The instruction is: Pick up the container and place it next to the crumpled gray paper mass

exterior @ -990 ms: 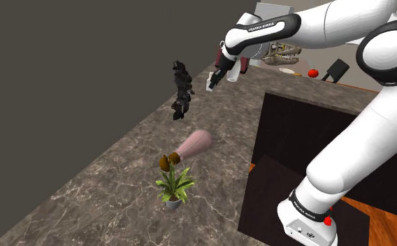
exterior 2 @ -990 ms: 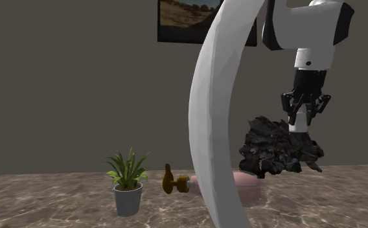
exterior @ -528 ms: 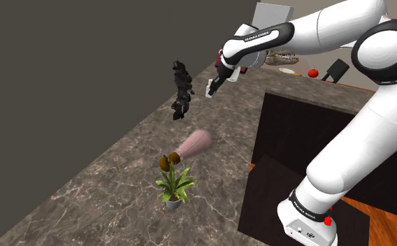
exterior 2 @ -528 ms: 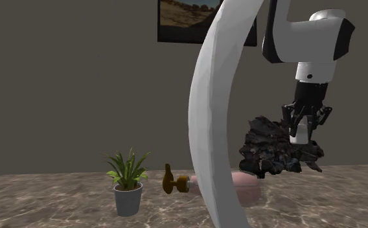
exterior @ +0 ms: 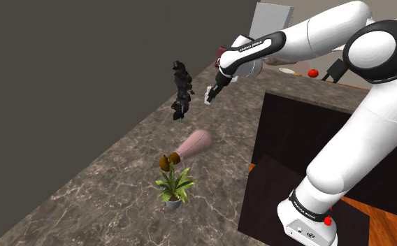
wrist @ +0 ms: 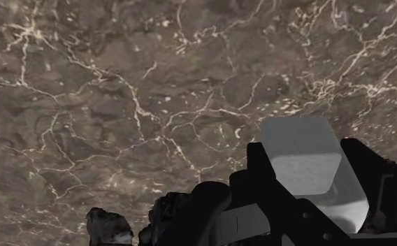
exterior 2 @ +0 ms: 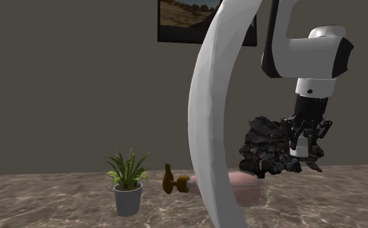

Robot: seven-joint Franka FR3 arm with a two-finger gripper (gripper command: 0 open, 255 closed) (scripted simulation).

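The brown marbled worktop [exterior: 113,182] runs along a dark grey wall [exterior: 71,63]. The white arm [exterior: 372,105] rises from its stand [exterior: 309,216] at the shoulder view's lower right and reaches up and to the left over the worktop. In the second exterior view one of its links crosses the foreground as a broad white curve.

The paper [exterior: 182,89], a dark crumpled mass, stands on the worktop near the wall. In the second exterior view the paper [exterior 2: 270,148] shows behind and to the left of the wrist. A pink bottle [exterior: 194,145] lies on its side between the paper and a small potted plant [exterior: 173,185], with its brown cap [exterior: 166,161] towards the plant.

The hand [exterior: 213,89] points down at the worktop, just to the right of the paper in the shoulder view. It pinches the container [wrist: 298,140], a pale grey block with cut corners, between its two black fingers [wrist: 260,185]. The container [exterior: 209,98] hangs at the fingertips, clear of the worktop and near the paper but apart from it. In the second exterior view the hand [exterior 2: 301,142] and the container [exterior 2: 297,149] show in front of the paper's right part, above the worktop. In the wrist view a piece of the paper [wrist: 110,227] lies beside the fingers.
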